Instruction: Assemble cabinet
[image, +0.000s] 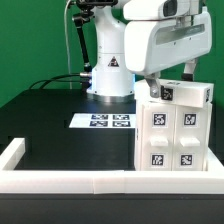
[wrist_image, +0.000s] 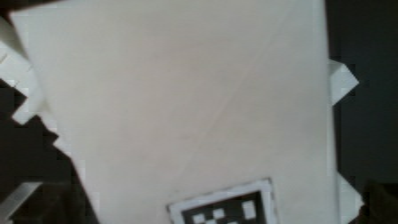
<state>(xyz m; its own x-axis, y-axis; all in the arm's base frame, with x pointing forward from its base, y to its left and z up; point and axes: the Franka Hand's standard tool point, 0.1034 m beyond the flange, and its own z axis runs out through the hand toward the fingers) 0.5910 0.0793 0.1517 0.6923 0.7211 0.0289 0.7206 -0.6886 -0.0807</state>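
The cabinet (image: 172, 138) is a white boxy body with several square tags on its front. It stands at the exterior view's right, against the front rim. A white top block (image: 186, 94) with a tag sits on it. My gripper (image: 163, 84) hangs just above the cabinet's top, and the block hides its far fingertip. In the wrist view the white top block (wrist_image: 187, 100) fills almost the whole picture, with one tag (wrist_image: 228, 207) on it. The jaws stand fully open.
The marker board (image: 100, 121) lies on the black table in front of the arm's base (image: 108, 75). A low white rim (image: 60, 180) edges the table at the front and at the exterior view's left. Cables run behind the base.
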